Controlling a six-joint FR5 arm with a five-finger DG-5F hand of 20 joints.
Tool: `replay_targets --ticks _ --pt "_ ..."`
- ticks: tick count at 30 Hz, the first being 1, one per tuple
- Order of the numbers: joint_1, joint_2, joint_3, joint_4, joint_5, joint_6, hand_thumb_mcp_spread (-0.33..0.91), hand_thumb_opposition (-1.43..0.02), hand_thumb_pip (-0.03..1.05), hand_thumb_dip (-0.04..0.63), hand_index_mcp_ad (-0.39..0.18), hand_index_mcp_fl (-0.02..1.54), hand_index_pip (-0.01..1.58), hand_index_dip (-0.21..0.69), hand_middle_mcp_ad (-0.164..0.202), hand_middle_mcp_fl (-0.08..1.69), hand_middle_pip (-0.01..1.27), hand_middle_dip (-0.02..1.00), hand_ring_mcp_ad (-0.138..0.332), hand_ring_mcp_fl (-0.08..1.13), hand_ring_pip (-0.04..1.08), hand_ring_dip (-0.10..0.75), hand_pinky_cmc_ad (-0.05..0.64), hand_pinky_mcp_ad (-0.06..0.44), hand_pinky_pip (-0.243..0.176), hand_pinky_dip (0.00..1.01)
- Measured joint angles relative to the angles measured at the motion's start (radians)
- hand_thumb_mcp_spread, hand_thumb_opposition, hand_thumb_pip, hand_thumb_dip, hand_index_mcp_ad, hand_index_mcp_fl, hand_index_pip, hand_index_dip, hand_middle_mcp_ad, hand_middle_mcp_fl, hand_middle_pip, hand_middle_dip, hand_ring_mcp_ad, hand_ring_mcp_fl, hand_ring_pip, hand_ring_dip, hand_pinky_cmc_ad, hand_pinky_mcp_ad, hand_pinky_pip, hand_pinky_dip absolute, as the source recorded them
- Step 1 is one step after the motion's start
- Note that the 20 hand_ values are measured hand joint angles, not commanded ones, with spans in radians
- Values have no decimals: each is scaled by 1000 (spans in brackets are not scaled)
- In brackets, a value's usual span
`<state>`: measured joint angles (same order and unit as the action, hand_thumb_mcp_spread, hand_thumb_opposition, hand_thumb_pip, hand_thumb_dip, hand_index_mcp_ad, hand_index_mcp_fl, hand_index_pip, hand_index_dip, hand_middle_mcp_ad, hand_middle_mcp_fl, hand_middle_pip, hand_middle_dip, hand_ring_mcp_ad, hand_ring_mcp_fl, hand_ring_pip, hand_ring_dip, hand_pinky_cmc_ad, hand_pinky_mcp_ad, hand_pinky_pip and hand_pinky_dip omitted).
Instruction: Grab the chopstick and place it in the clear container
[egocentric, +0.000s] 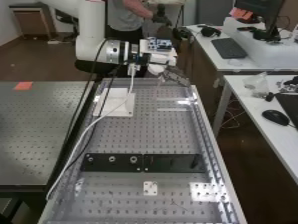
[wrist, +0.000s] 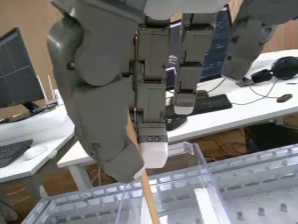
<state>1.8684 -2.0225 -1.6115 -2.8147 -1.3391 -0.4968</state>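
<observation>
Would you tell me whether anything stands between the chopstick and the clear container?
Nothing visible does: the chopstick, pinched in the robot hand, points down towards the clear container, with no object seen between them.

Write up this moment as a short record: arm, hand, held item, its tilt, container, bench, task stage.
arm: white, at the bench's far end in the high view
hand: thumb and a finger pinching the chopstick
hand position: hand up over the bench
held item: chopstick
tilt: slanting down out of the grip
container: clear, walls behind the chopstick in the wrist view
chopstick tip inside container: cannot tell
bench: perforated top, two black plates side by side
task stage: grabbed, not released
</observation>
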Motion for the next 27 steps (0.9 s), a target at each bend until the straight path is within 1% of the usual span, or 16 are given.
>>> replay_targets --ticks 15,20,27 --pt "5 -60 43 0 -9 12 735 -1045 394 346 -169 1136 546 447 -161 1309 185 799 38 524 115 468 414 328 -12 152" --pt "7 -73 52 -10 -6 15 724 -1040 394 349 -201 1133 546 447 -164 1312 183 813 40 524 115 468 417 328 -12 152" --pt "7 -97 79 -18 -8 16 724 -1044 394 349 -201 1127 555 447 -164 1312 195 813 37 524 117 468 414 328 -12 152"
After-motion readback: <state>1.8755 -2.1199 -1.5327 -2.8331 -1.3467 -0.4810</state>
